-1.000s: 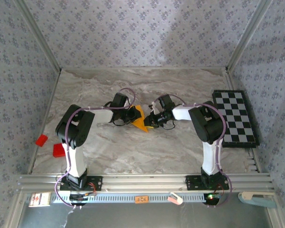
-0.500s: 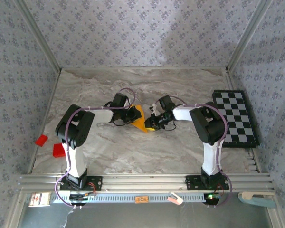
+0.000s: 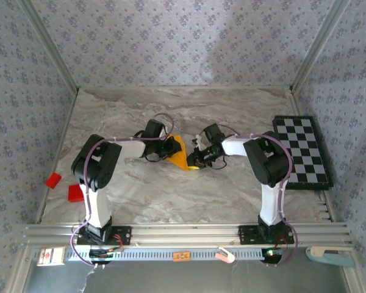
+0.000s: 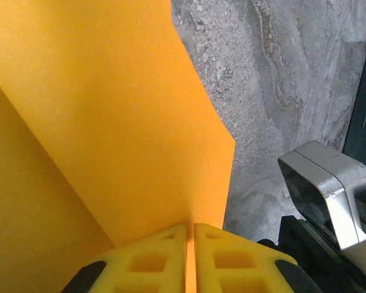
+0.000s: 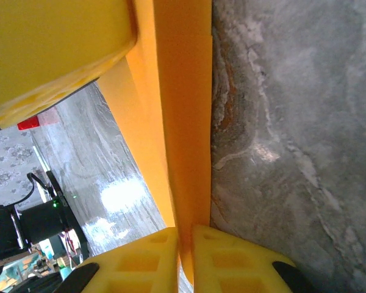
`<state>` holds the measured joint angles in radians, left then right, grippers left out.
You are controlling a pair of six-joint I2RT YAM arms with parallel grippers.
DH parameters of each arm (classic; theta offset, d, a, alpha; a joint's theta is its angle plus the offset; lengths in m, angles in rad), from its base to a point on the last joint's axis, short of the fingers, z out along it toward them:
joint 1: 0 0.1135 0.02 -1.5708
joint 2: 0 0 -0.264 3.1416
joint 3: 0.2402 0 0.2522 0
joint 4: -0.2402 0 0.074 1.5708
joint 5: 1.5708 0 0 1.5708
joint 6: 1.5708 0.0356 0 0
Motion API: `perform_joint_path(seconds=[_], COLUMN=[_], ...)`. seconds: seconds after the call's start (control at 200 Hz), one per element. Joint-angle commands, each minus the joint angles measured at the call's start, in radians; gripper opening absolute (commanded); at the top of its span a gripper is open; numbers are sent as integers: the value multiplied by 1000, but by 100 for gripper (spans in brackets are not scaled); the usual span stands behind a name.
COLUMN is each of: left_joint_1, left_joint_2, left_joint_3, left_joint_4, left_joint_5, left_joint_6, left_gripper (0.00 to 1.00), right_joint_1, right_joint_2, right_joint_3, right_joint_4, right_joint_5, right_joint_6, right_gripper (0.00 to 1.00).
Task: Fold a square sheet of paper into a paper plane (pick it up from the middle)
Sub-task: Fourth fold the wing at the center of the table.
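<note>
**Item under inspection.** The square sheet of paper is no longer flat. From the top camera it reads as a folded, pointed orange-yellow shape near the middle of the worktop, caught between the two claws. Whether its lower tip touches the marble surface cannot be determined.

**Left wrist camera.** The paper shows two faces meeting along a diagonal crease, the lower-left face darker. One edge runs down into the left claw. The yellow pads are pressed together with only the thickness of the sheet between them, so the claw is clamped on the paper.

**Right wrist camera.** The paper appears as a narrow folded band rising from the right claw. Its pads are closed on the fold, one on each side, gripping it.

**Top camera, claws.** The left claw is at the paper's left side and the right claw is at its right, the two facing each other.

**Surroundings.** A black-and-white checkerboard lies at the worktop's right edge, well apart from the paper. Two red blocks sit near the left edge, beside the left arm.
</note>
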<state>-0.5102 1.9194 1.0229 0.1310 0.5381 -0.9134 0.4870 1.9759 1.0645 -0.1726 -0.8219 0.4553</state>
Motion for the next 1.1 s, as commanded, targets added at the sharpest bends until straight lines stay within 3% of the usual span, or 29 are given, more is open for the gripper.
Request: perform_joint_path(seconds=[0.0,0.58,1.099], left_joint_1=[8,9,25], left_joint_2=[3,-54,-14], left_joint_3=[9,-40,-24], left_joint_4=[-18,126,31], left_joint_5=[-1,57,-21], left_joint_6=[9,-6,-17], left_gripper=[12,18,14], right_joint_1=[11,10,6], right_joint_2=[31,87,92], right_joint_3=[9,83,85], right_joint_4=[-82,-221,-223], right_joint_5=[37,111,109], right_joint_6=[-21,-38,-39], right_gripper=[14,12,13])
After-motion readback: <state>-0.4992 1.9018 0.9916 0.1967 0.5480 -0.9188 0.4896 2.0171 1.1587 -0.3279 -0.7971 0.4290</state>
